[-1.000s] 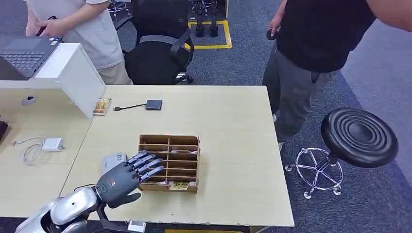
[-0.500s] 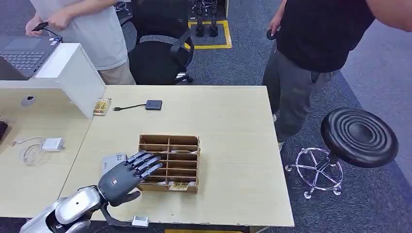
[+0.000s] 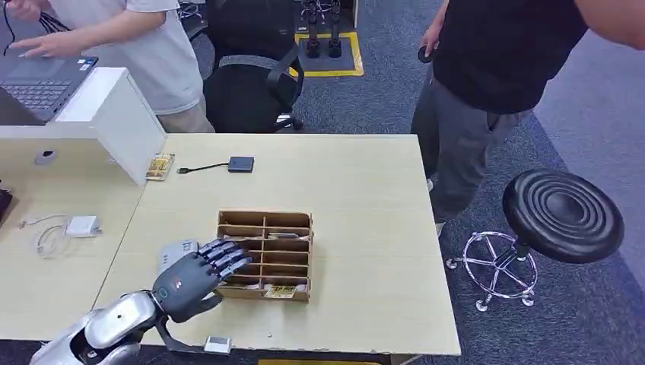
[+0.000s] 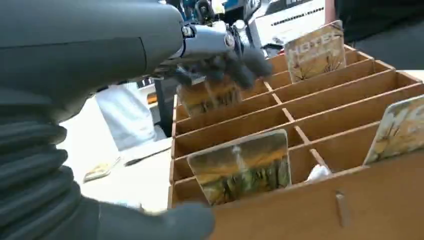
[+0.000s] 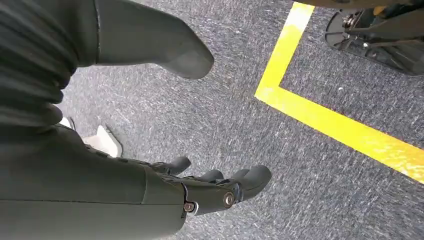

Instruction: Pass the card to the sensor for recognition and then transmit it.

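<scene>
A wooden slotted card organizer (image 3: 293,220) stands on the table's near middle, with picture cards upright in several slots. My left hand (image 3: 190,280) hovers at its left column. In the left wrist view the fingers (image 4: 225,60) bend down onto the top edge of one card (image 4: 207,97), while the thumb (image 4: 165,225) lies far apart by the organizer's front wall (image 4: 320,200). Other cards stand in the front slot (image 4: 240,167) and a far slot (image 4: 315,50). My right hand (image 5: 165,185) hangs over the carpet, fingers loosely curved and holding nothing.
A grey flat device (image 3: 175,252) lies left of the organizer, a small black device with a cable (image 3: 240,163) farther back, and a loose card (image 3: 159,166) beside a white partition (image 3: 114,114). Two people stand beyond the table. A black stool (image 3: 561,214) stands at the right.
My left hand's fingers have curled down toward the organizer's left column and the hand has sunk slightly. The person at the back left has moved one hand to the laptop and raised the other, with a cable.
</scene>
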